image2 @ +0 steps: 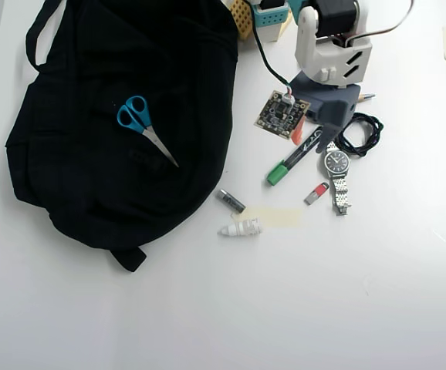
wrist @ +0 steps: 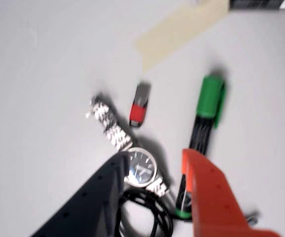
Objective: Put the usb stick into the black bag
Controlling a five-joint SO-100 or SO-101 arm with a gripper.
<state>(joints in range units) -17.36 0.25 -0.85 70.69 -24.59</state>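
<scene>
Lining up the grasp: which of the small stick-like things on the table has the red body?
The tiny red usb stick with a dark end, lying between the green-capped marker and the steel wristwatch.

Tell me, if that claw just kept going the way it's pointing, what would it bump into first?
Probably the wristwatch: it lies right between the open gripper's tips in the wrist view. The usb stick lies farther along. Depth is hard to judge.

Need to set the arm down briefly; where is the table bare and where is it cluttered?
Overhead view: the table is bare below the white ribbed piece and tape strip. Crowded under the end effector: marker, wristwatch, usb stick, cord.
</scene>
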